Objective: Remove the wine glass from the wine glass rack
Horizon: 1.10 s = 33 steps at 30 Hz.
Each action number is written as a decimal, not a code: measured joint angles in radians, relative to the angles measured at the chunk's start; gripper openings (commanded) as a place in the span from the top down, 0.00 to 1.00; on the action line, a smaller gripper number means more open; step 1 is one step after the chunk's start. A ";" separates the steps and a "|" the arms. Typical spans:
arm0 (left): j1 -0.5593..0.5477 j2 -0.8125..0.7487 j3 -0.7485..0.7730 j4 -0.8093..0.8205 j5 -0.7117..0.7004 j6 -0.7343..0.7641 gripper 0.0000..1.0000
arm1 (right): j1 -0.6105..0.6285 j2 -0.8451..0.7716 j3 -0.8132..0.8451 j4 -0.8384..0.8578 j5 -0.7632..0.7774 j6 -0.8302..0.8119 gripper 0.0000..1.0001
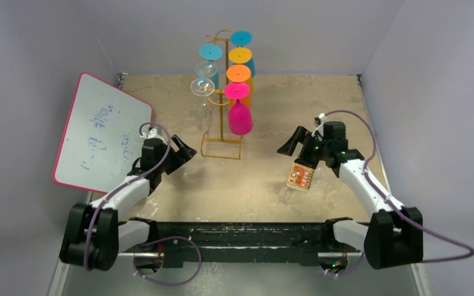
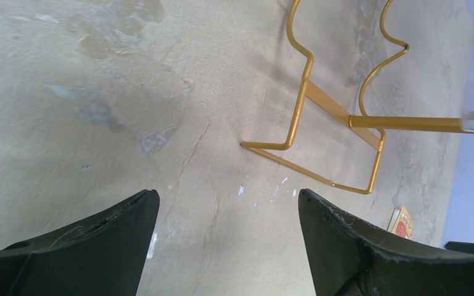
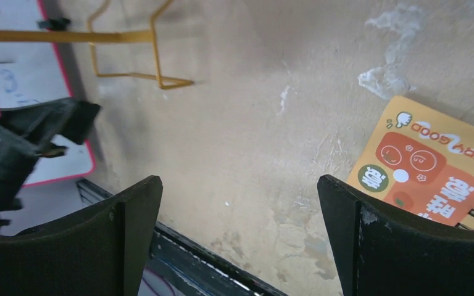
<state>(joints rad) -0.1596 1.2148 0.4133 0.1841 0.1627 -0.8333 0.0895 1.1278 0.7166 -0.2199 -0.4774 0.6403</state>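
Broadly, starting with the table (image 1: 296, 105): sandy, scuffed, walled in grey. Next down, propped at nine o'clock, a pink-edged whiteboard (image 1: 102, 132). Then the wine glass rack (image 2: 407, 123), thin gold wire, planted upright toward twelve o'clock of the table's middle and loaded with glasses hung upside down by their feet. Among them, a pink wine glass (image 1: 241, 118) on the rack's three o'clock side, below a run of coloured feet, and clear wine glasses (image 1: 202, 86) on its nine o'clock side. All on their hooks, not yet lifted.

Down at eight o'clock of the rack, the left gripper (image 2: 228, 196): jaws apart, nothing between them, pointed at the rack's base. Out at four o'clock, the right gripper (image 3: 239, 184): jaws spread wide, empty, just beside an orange notepad (image 1: 300, 177).

Probably light, stiff, slick and easily cracked, judging by the thin stems. Glass or plastic, cannot tell. Best taken around the bowl or on the stem just under the foot, closing gently, then slid out along the hook rather than pulled straight down. Worth minding the wire stand too: likely light enough to tip or drag.
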 measured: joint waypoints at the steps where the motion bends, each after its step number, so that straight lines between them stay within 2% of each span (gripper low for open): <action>1: 0.000 -0.043 -0.003 -0.038 -0.016 0.004 0.15 | 0.029 0.026 -0.002 0.000 0.023 -0.003 0.00; 7: 0.000 -0.248 -0.002 -0.206 -0.080 0.014 0.09 | 0.183 0.184 -0.006 0.028 0.132 -0.001 0.00; 13: 0.000 -0.394 0.034 -0.372 -0.109 0.019 0.07 | 0.213 0.302 -0.016 0.038 0.276 0.039 0.00; 20: 0.000 -0.484 0.140 -0.512 -0.111 0.051 0.07 | 0.193 0.306 -0.001 0.021 0.446 0.152 0.00; 25: 0.000 -0.557 0.169 -0.584 -0.097 0.066 0.06 | 0.156 0.284 0.002 -0.054 0.568 0.217 0.00; 29: 0.000 -0.570 0.224 -0.660 -0.100 0.090 0.06 | 0.147 0.267 0.001 -0.126 0.618 0.210 0.00; 33: 0.000 -0.586 0.301 -0.716 -0.133 0.128 0.05 | 0.161 0.228 -0.005 -0.130 0.564 0.153 0.00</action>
<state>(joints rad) -0.1596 0.6285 0.7147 -0.5316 0.0299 -0.7055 0.2504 1.3560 0.7113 -0.3504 0.0864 0.7933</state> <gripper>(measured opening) 0.943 0.997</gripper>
